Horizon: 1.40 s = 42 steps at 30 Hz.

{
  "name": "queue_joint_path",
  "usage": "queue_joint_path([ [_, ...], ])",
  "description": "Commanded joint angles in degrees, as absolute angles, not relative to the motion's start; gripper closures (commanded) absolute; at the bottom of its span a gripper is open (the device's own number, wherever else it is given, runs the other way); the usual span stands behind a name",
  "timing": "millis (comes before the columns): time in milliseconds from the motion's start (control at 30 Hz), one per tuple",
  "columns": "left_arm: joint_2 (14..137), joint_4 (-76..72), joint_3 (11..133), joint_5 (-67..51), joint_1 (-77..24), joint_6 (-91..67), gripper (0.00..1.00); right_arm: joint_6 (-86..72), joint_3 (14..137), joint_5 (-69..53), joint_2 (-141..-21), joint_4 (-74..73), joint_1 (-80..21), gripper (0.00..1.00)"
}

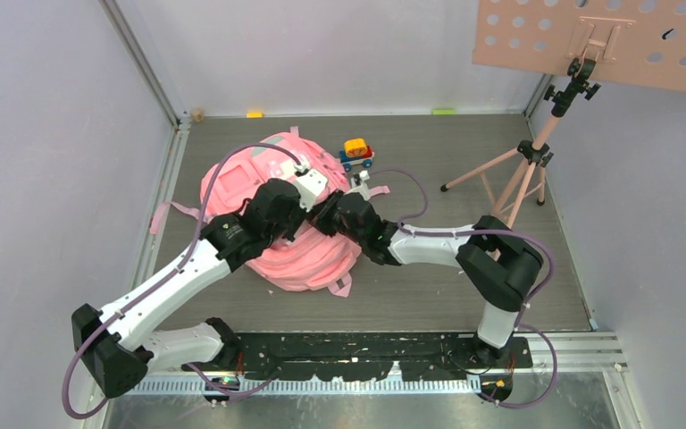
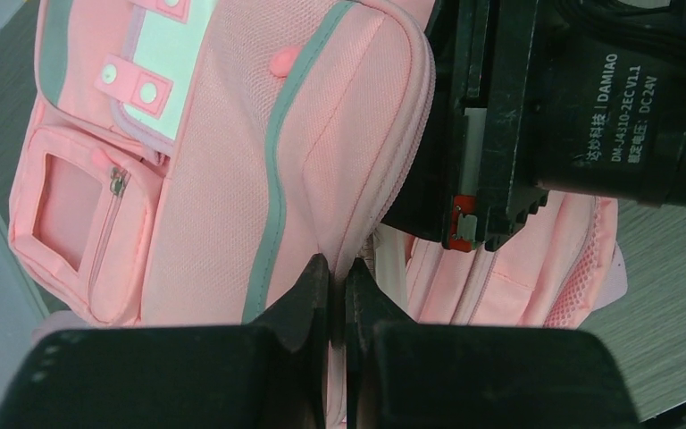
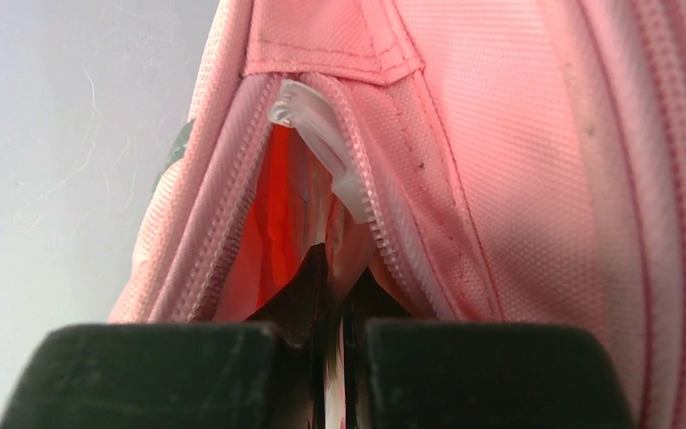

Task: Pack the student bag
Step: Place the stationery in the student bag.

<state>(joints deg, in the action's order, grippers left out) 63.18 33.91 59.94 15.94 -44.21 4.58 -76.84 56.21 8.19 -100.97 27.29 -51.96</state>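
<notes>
Left gripper point(image 2: 338, 279): jaws near-closed, pinching the zip edge of the student bag point(image 1: 308, 264), lying mid-table, left of centre. Right gripper point(image 3: 339, 281): jaws near-closed on clear plastic in a zip opening. Inside: blurred orange-red, unidentifiable.

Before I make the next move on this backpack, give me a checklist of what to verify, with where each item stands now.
1. Left gripper shut on a seam edge of the student bag: ok.
2. Right gripper shut at the zipper opening: ok. It holds clear plastic, not only fabric.
3. Opening wide enough to load: not ok, it is only a narrow slit.
4. Toy vehicle packed: not ok, it sits outside, beside the bag.
5. Grippers clear of each other: cannot tell, they crowd together over the bag.
</notes>
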Motion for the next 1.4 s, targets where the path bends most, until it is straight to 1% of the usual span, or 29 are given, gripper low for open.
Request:
queue_joint_path([
  [0, 60.4, 29.0, 61.7, 8.1, -45.5, 1.6, 1.00, -74.9, 60.7, 18.2, -106.4, 33.8, -53.3, 1.00],
  [133, 60.9, 28.8, 61.7, 6.9, -45.5, 1.1, 1.00, -73.5, 61.7, 22.7, -109.1, 34.9, -54.6, 0.99],
  [200, 61.1, 28.9, 61.7, 6.7, -45.5, 0.8, 1.00, -71.5, 62.1, 25.0, -109.9, 34.7, -55.2, 0.96],
  [267, 61.2, 29.1, 61.9, 7.1, -45.5, 0.9, 1.00, -69.2, 62.4, 26.6, -110.1, 33.2, -55.9, 0.75],
  [300, 61.1, 29.2, 61.9, 7.8, -45.5, 1.0, 1.00, -68.3, 62.6, 27.1, -110.0, 32.5, -56.0, 0.69],
  [333, 61.1, 29.5, 61.9, 8.7, -45.5, 1.1, 1.00, -67.8, 62.5, 27.1, -109.5, 31.1, -56.1, 0.60],
  [367, 60.9, 29.6, 62.0, 9.5, -45.5, 1.2, 1.00, -66.9, 61.9, 27.1, -109.1, 30.8, -56.1, 0.56],
  [400, 60.9, 29.7, 61.9, 10.3, -45.6, 1.4, 1.00, -66.3, 61.4, 27.0, -108.1, 30.5, -56.2, 0.49],
  [467, 60.5, 29.6, 61.9, 11.2, -45.5, 1.7, 1.00, -64.4, 60.1, 26.7, -106.1, 29.4, -56.4, 0.42],
  [533, 60.2, 29.5, 61.8, 11.3, -45.5, 1.8, 1.00, -62.8, 59.0, 26.7, -103.7, 27.6, -56.6, 0.39],
  [633, 60.2, 29.6, 61.7, 11.8, -45.5, 1.9, 1.00, -62.0, 56.6, 26.3, -100.0, 26.2, -56.7, 0.39],
  [700, 60.4, 29.8, 61.8, 11.9, -45.5, 1.9, 1.00, -62.2, 55.3, 26.2, -98.3, 25.6, -56.7, 0.43],
  [733, 60.5, 29.8, 61.8, 11.9, -45.5, 1.9, 1.00, -62.5, 54.4, 26.2, -97.9, 25.5, -56.7, 0.55],
  [767, 60.5, 29.8, 61.8, 11.9, -45.5, 1.9, 1.00, -63.3, 53.9, 26.1, -97.2, 25.7, -56.6, 0.61],
  [800, 60.6, 29.8, 61.8, 11.9, -45.5, 1.9, 1.00, -63.9, 52.8, 25.7, -96.8, 26.4, -56.7, 0.72],
  [833, 60.6, 29.7, 61.8, 11.9, -45.5, 1.9, 1.00, -65.3, 52.2, 25.6, -96.2, 27.6, -56.7, 0.78],
  [867, 60.5, 29.8, 61.8, 11.9, -45.5, 1.9, 1.00, -66.1, 50.9, 25.4, -95.9, 28.4, -56.7, 0.89],
  [933, 60.4, 29.8, 61.8, 11.9, -45.5, 1.9, 1.00, -69.8, 49.1, 25.0, -95.1, 31.1, -56.7, 0.98],
  [1167, 60.0, 29.8, 61.9, 11.7, -45.5, 1.3, 1.00, -77.5, 43.5, 27.4, -93.6, 45.8, -56.4, 0.99],
  [1367, 59.7, 29.8, 62.0, 11.4, -45.5, 1.1, 1.00, -80.1, 45.7, 27.2, -94.7, 51.2, -56.2, 0.99],
])
